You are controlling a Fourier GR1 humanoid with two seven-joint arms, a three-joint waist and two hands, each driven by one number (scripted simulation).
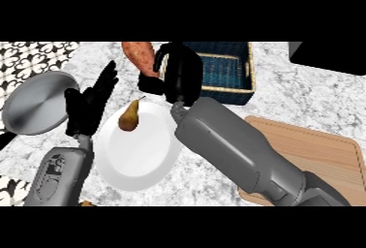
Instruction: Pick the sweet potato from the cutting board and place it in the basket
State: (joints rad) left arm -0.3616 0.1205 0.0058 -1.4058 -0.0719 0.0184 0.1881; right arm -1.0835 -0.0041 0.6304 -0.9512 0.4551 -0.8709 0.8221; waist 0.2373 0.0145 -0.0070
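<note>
The orange-brown sweet potato is held up near the top of the head view, just left of the dark blue woven basket. My right hand is shut on it, fingers curled round its lower right side and hiding part of it. The basket stands at the back centre-right, its inside showing no contents. The wooden cutting board lies at the right, partly covered by my right forearm. My left hand rests open, fingers up, at the left edge of the white plate.
A white plate in the middle carries a brown pear. A grey round pan lid lies at the left. A black object sits at the top right corner.
</note>
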